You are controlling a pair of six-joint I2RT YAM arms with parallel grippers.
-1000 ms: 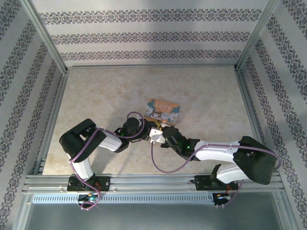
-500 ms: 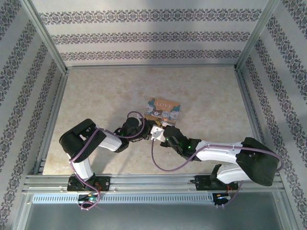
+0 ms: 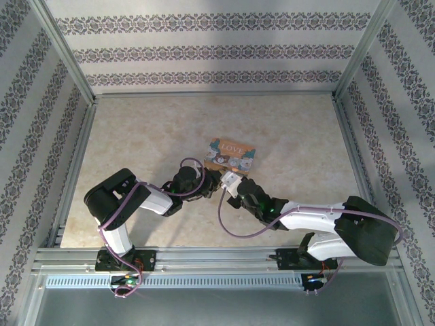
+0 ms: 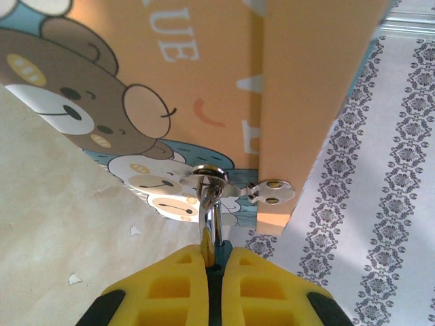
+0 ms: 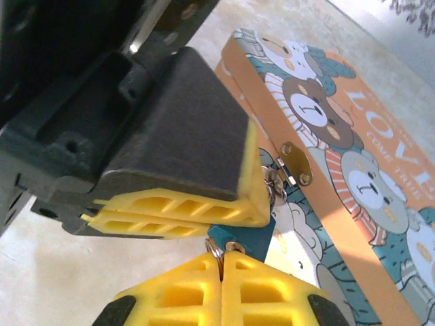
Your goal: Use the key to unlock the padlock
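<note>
An orange box (image 3: 231, 155) lettered "LOVE" with cartoon bears lies mid-table. From its silvery hasp (image 4: 272, 192) hangs the padlock (image 4: 221, 248), a tiny teal block with a silvery shackle (image 4: 212, 210). My left gripper (image 4: 213, 261) is shut on the padlock body, its yellow fingers (image 5: 177, 204) lying across the right wrist view. Just below the teal padlock (image 5: 245, 238), my right gripper (image 5: 223, 261) is shut on the key (image 5: 234, 248), a small silvery piece with a ring (image 5: 214, 250). The key's tip touches the padlock's underside. Both grippers meet at the box's near edge (image 3: 221, 178).
The box (image 5: 353, 136) lies flat on the beige tabletop (image 3: 149, 136), hasp plate (image 5: 296, 163) facing the arms. Patterned walls and metal frame rails (image 3: 78, 156) enclose the table. A purple cable (image 3: 231, 234) loops below the right arm.
My right gripper has turned in place near the box's near edge, close to the left gripper. The left arm and the box have stayed put.
</note>
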